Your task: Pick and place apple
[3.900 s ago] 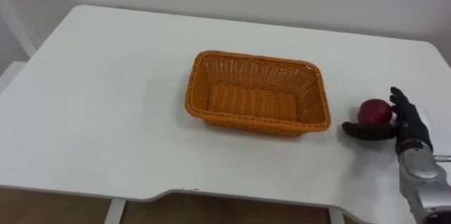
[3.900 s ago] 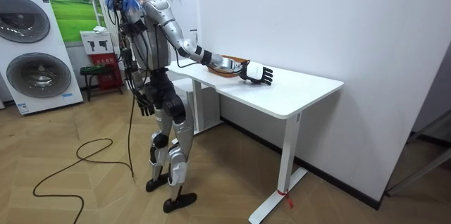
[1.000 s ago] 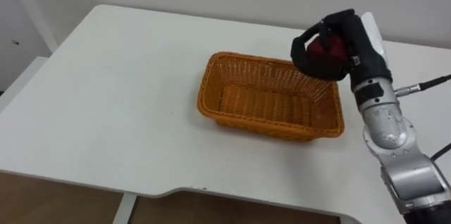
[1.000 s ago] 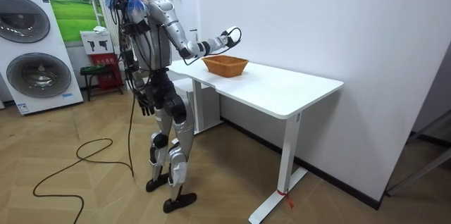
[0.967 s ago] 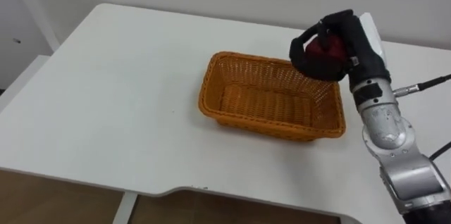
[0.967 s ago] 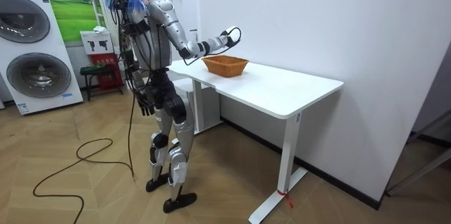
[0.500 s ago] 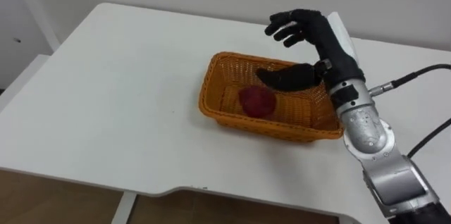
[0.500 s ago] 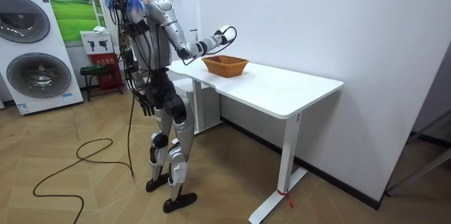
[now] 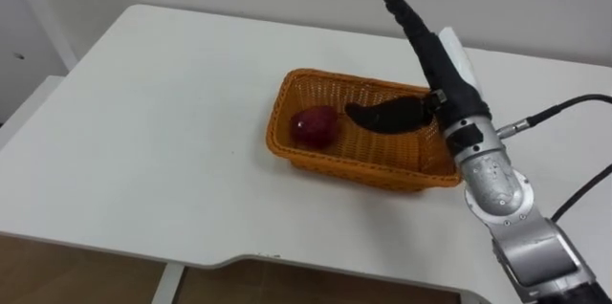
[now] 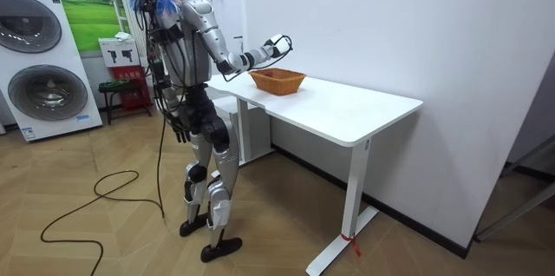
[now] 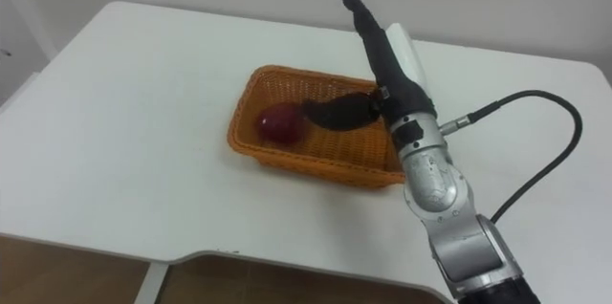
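Woven orange basket [image 9: 356, 164] near the middle of the white desk [image 9: 153, 132], long side toward the robot. The basket holds one thing, a dark red apple [image 9: 314, 125], which lies on the basket floor at the end on the robot's left, close to the wall there. The right hand [image 9: 436, 59] is raised over the basket's right end. It is spread wide, with its fingers [image 9: 405, 12] straight and pointing up and away from the robot and its thumb [image 9: 382, 115] stretched sideways across the basket toward the apple. The thumb tip is near the fruit but apart from it, and the hand holds nothing. In the room view the robot stands upright at the desk's long front side, right arm lifted over the basket, left hand [image 10: 179, 130] low beside the hip.
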Motion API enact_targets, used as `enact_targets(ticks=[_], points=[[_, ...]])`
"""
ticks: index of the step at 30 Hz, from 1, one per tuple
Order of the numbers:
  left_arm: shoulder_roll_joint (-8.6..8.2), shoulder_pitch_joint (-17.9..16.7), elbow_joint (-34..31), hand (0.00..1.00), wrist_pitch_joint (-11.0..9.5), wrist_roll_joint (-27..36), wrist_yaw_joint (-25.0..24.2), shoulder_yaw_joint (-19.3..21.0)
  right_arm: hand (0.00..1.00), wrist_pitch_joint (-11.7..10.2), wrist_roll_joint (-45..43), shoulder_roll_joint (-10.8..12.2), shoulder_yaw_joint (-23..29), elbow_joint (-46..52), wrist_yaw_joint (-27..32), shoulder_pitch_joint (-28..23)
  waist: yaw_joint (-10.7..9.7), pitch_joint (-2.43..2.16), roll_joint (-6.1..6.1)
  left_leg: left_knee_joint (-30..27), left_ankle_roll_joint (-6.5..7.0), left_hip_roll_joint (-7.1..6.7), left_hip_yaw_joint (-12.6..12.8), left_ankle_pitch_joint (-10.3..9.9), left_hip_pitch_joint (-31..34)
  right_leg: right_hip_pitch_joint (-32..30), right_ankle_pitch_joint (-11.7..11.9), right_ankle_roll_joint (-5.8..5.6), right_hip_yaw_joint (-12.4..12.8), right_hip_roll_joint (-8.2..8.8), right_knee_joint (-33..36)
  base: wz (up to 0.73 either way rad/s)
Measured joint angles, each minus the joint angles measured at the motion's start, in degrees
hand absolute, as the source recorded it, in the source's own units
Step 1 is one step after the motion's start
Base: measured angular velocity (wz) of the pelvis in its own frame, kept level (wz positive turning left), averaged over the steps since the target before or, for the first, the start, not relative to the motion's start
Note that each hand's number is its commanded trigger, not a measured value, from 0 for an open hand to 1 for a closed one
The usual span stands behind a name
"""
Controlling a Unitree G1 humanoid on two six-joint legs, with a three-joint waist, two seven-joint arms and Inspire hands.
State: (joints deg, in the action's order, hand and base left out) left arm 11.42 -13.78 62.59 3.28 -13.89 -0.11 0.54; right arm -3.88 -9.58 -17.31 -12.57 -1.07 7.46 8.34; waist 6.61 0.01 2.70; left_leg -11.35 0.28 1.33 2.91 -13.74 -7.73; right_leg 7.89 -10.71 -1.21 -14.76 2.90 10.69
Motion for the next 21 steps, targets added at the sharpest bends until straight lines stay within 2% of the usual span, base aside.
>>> enact_targets(ticks=[3,6,9,11,15,19,21], points=[[0.02,-0.66,0.03,0.00,-0.01,-0.22,0.77,0.51,0.00,-0.03,0.05,-0.48,2.97,1.78,1.08,-0.15,-0.91,-0.03,0.03,-0.07,0.00,0.01,-0.03,0.00,0.15,-0.08,0.00,0.00,-0.34,0.01,-0.02,0.00],[-0.17,-1.70,0.04,0.00,0.00,-0.40,0.67,1.12,0.00,-1.60,0.10,-0.49,8.16,3.20,4.19,-0.28,-2.01,-0.16,0.23,0.00,0.00,0.04,0.19,0.00,0.06,-0.14,0.00,0.00,0.10,0.00,0.02,-0.02],[-0.59,-2.46,0.07,0.00,-0.60,-0.37,0.74,4.58,0.00,-2.41,0.02,-0.60,15.70,4.13,8.73,-0.56,-3.16,-0.31,0.48,-0.05,0.00,0.04,0.24,0.00,0.16,-0.32,0.00,0.00,0.23,0.00,0.06,-0.01],[-0.56,-3.52,0.00,0.00,-1.29,-0.28,1.53,6.50,0.00,-3.04,1.30,-1.42,21.81,6.27,14.07,-1.89,-3.87,-0.35,0.48,-0.03,0.01,0.03,0.47,-0.01,-0.03,-0.23,0.01,-0.01,0.48,-0.03,0.07,-0.05],[-0.76,-5.13,0.04,0.00,-1.53,-0.25,2.59,6.80,0.00,-4.33,4.58,-1.58,28.88,6.23,22.13,-2.82,-6.33,-0.28,0.51,0.45,0.01,0.08,1.11,0.00,-0.79,0.02,0.00,-0.02,0.65,-0.07,0.12,-0.07],[-0.80,-6.33,-0.19,0.00,-1.58,-0.31,4.29,9.48,0.00,-4.92,10.07,-2.54,37.45,1.72,31.28,-4.45,-8.89,-0.33,1.14,0.72,0.02,0.15,1.62,-0.01,-0.93,-0.03,0.01,-0.01,0.85,-0.09,0.12,-0.03],[-0.85,-6.78,-1.03,0.00,-1.46,-0.30,4.65,10.00,0.00,-4.91,13.31,-2.57,40.10,-0.54,34.72,-6.18,-9.23,-0.30,1.06,1.01,0.02,0.22,1.99,-0.01,-0.87,-0.34,0.01,-0.01,1.66,-0.22,0.22,-0.15]])
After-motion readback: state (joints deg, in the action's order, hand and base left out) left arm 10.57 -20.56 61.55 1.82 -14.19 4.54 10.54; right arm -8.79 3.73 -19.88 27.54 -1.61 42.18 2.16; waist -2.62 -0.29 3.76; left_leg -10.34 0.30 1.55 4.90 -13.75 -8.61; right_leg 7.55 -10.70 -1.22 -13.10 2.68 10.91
